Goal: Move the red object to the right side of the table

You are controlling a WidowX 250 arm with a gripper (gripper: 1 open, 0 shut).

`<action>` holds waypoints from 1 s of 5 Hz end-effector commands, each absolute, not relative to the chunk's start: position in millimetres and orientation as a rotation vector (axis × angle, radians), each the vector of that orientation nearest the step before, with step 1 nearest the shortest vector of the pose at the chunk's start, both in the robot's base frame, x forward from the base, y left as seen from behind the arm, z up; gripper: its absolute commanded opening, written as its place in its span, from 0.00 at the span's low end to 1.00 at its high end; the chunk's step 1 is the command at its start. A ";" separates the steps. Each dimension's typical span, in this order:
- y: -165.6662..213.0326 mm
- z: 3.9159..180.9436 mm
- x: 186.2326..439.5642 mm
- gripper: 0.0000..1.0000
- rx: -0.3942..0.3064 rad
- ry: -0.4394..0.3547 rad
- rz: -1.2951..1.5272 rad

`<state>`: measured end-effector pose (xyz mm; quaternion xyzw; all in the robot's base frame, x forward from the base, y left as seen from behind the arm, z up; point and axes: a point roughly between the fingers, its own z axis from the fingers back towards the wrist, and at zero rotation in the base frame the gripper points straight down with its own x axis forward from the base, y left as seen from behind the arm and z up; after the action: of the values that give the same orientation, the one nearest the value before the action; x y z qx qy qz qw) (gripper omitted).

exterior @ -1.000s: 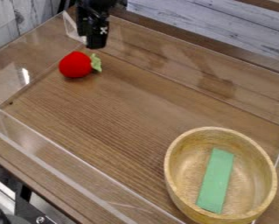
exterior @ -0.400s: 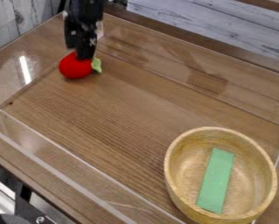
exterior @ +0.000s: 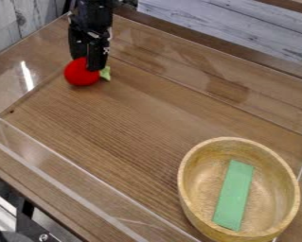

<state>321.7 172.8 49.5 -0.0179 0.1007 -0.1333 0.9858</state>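
Note:
The red object [exterior: 79,74], a small round strawberry-like toy with a green leafy cap, lies on the brown wood-grain table [exterior: 140,123] at the far left. My black gripper [exterior: 89,59] hangs straight over it, pointing down, its fingers open and straddling the toy's upper part. The fingertips hide the top of the toy. Whether they touch it I cannot tell.
A round wooden tan bowl [exterior: 195,168] stands at the front right with a flat green strip [exterior: 234,194] inside. Low clear acrylic walls [exterior: 64,161] border the table along the front and left. A grey plank wall rises behind.
My gripper has moved left and down from behind the toy until its open fingers are around the toy's top. The toy has stayed in place.

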 end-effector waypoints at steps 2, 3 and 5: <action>180.3 63.1 328.0 1.00 -0.010 0.139 -0.187; 177.9 62.4 330.0 1.00 -0.018 0.139 -0.135; 171.4 59.5 322.8 0.00 -0.033 0.135 -0.129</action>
<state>317.1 168.5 34.7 -0.0338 0.0998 -0.0635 0.9924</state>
